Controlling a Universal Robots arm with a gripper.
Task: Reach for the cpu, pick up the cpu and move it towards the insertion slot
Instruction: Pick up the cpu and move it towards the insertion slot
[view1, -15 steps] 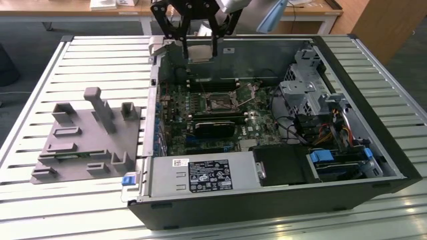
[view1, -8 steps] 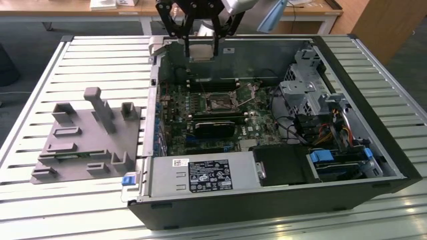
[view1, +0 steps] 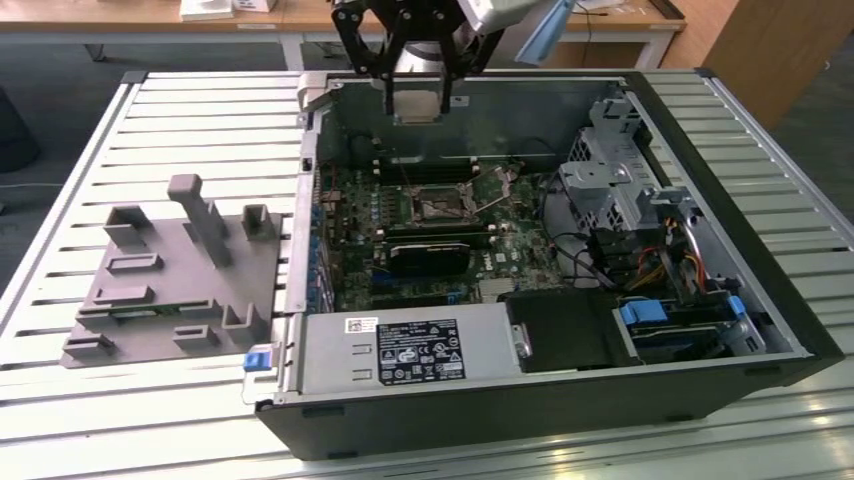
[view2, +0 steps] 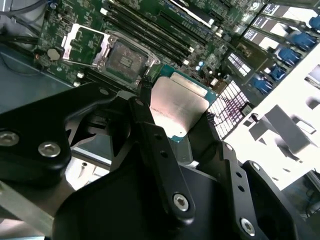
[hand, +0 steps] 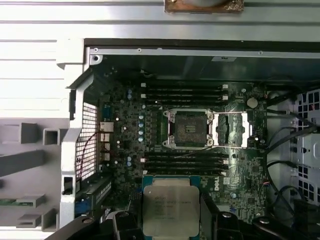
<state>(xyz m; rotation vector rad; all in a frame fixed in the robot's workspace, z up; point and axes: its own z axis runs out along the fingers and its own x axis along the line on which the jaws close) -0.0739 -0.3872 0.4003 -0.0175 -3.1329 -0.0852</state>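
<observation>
My gripper (view1: 422, 106) hangs above the far edge of the open computer case (view1: 694, 120), shut on the cpu (view1: 422, 102). The cpu is a flat square chip with a silvery top and a thin rim, pinched at two opposite edges. In both wrist views the cpu (view2: 177, 107) (hand: 170, 204) sits between the black fingers (view2: 150, 130). The insertion slot (view1: 438, 205) (hand: 189, 128) (view2: 125, 61) lies on the green board below, dark and square. Its metal cover plate (hand: 230, 129) is flipped open beside it. The cpu is held in the air, apart from the slot.
Long memory slots (hand: 182, 92) run on both sides of the slot. A black card (view1: 427, 255), a power supply (view1: 407, 352) and a drive cage (view1: 607, 190) are also inside the case. Grey fixture blocks (view1: 174, 280) stand on the slatted table (view1: 80, 420) at the exterior view's left.
</observation>
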